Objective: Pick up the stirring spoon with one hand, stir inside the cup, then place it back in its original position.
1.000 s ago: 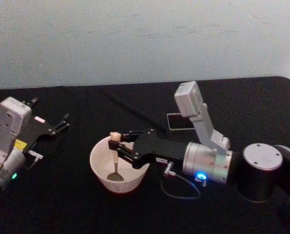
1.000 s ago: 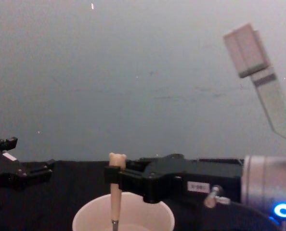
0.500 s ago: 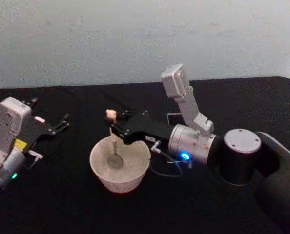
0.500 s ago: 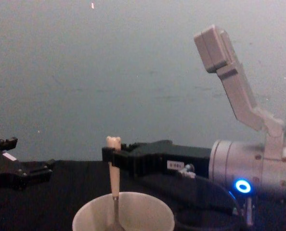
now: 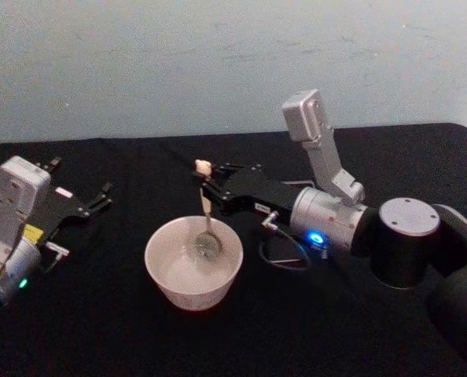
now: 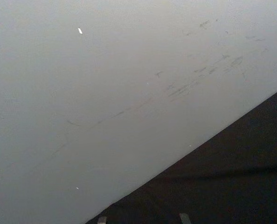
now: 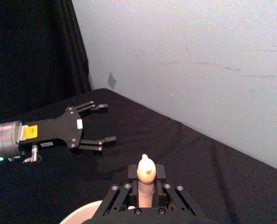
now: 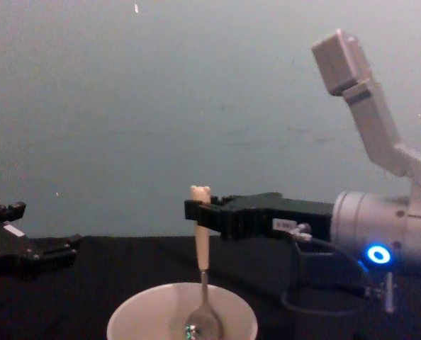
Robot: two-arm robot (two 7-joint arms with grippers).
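- The stirring spoon (image 8: 202,248) has a shiny, mirror-bright metal bowl and a smooth, matt beige handle.
- The cup (image 5: 193,276) is cream-white, smooth and dull; ceramic or plastic cannot be told.
- Matt black cloth covers the bench (image 5: 123,330).
- The right end effector (image 5: 208,187) and the left end effector (image 5: 82,177) are matt black and look hard.
- The right arm (image 5: 328,216) has a satin silver metal-looking wrist and pale grey plastic-looking housings.
- The wall (image 5: 218,63) is pale, matt and faintly scuffed.
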